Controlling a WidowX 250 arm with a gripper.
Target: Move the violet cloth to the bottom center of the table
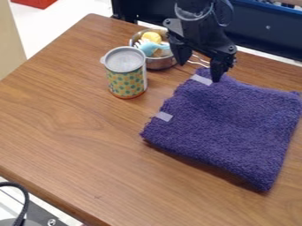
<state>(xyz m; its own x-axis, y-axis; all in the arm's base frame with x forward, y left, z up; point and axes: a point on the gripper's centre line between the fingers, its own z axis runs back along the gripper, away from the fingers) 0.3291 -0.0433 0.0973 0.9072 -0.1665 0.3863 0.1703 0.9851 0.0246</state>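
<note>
gripper (198,72) open, jaws spread apart, positioned at cloth's (227,123) far edge; contact with it cannot be determined.

Site appears a robotics lab: black robot arm (198,26) hangs above wooden bench (65,123); dark panel (265,35) behind, cable (25,201) lower left.

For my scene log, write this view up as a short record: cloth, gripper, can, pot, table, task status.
cloth: violet cloth, spread on the right of the table, two pale strips along its left edge
gripper: black gripper at the cloth's upper corner, jaws apart
can: dotted can, upright, left of the cloth
pot: metal pot behind the can, yellow item and light-blue item inside
table: brown wood
task status: cloth not yet at bottom center
</note>
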